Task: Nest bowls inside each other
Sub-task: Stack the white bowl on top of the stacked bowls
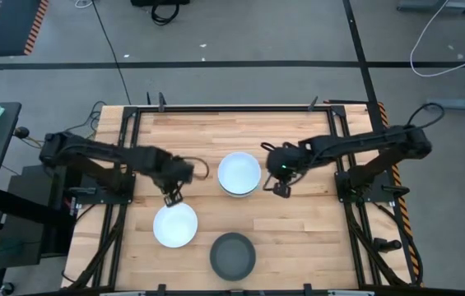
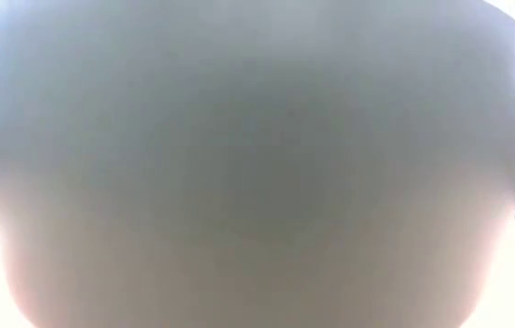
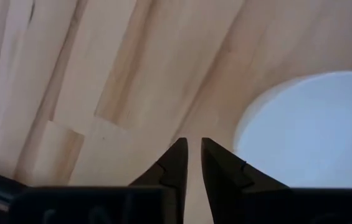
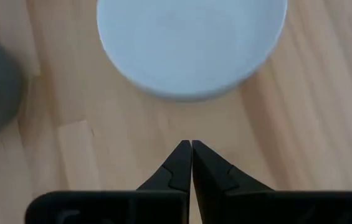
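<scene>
High view | white bowl stack point(image 1: 239, 173) mid-surface point(image 1: 298, 238); white bowl point(image 1: 174, 225) front-left; grey bowl point(image 1: 233, 256) front edge | left tool point(image 1: 172, 198) nearly clenched, empty, beside white bowl | right tool point(image 1: 281, 189) clenched, empty, beside stack
</scene>
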Robot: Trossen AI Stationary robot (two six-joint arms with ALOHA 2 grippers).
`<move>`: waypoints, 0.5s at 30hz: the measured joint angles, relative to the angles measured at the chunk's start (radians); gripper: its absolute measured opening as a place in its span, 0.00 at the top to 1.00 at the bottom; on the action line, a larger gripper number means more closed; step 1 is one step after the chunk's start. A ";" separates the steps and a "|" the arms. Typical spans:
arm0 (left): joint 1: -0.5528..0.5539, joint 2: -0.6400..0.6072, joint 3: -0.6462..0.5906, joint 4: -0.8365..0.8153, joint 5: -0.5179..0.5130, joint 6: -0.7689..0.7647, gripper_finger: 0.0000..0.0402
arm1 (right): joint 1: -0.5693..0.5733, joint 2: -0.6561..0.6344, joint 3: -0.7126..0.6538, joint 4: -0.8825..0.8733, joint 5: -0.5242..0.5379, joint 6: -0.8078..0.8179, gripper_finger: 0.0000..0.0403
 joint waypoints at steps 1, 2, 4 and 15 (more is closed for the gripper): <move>-0.034 -0.005 0.000 -0.001 -0.018 -0.035 0.87 | 0.008 -0.028 -0.039 0.012 0.000 0.017 0.95; -0.067 -0.008 0.000 0.000 -0.038 -0.067 0.88 | 0.017 -0.055 -0.077 0.029 0.000 0.035 0.95; -0.121 -0.008 0.000 -0.001 -0.083 -0.122 0.88 | 0.033 -0.108 -0.146 0.073 0.000 0.073 0.95; -0.219 -0.040 -0.183 -0.006 -0.150 -0.368 0.89 | 0.134 -0.254 -0.321 0.144 0.026 0.240 0.95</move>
